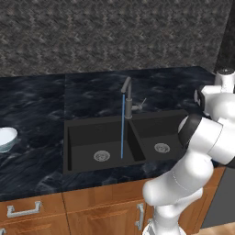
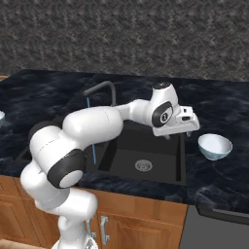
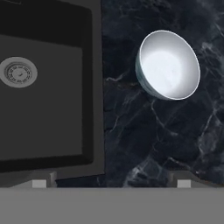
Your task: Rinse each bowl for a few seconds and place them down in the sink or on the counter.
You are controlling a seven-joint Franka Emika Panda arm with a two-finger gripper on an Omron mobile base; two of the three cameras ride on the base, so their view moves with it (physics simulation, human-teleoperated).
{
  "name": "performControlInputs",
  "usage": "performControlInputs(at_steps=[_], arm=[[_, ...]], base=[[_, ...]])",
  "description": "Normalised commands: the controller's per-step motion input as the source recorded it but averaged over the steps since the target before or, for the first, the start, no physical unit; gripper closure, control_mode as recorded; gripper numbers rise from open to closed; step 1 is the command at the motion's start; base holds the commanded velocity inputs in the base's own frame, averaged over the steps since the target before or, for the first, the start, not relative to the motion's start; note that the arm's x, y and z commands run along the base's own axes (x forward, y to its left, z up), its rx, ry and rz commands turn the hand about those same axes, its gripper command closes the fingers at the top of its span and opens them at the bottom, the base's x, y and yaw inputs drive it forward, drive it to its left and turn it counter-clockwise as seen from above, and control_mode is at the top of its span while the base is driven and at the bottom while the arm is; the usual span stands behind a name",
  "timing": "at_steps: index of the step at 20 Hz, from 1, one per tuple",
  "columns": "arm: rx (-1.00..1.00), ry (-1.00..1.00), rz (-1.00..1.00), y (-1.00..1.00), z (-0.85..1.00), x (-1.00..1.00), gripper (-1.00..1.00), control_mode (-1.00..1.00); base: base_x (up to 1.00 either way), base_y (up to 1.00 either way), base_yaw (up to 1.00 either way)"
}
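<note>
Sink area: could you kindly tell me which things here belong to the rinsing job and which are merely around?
For the job:
- bowl right of the sink
- second bowl on the counter's far left
- sink
- faucet, running
- counter
- gripper, jaws open

Merely around:
- cabinets
- back wall

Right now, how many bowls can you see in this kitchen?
2. One bowl sits on the counter right of the sink; the other bowl sits on the counter far to its left.
</note>
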Motion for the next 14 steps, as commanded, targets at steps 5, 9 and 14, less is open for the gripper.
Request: performControlInputs(at_steps=[5, 9, 14], arm=[[0.00, 0.00, 0.05, -0.11, -0.16, 0.07, -1.00, -1.00], [0.00, 0.00, 0.05, -0.06, -0.16, 0.16, -1.00, -1.00], [0.00, 0.00, 0.04, -0.12, -0.13, 0.22, -1.00, -1.00]], base=[[0.00, 0.00, 0.00], [0.00, 0.00, 0.00], [0.00, 0.00, 0.00]])
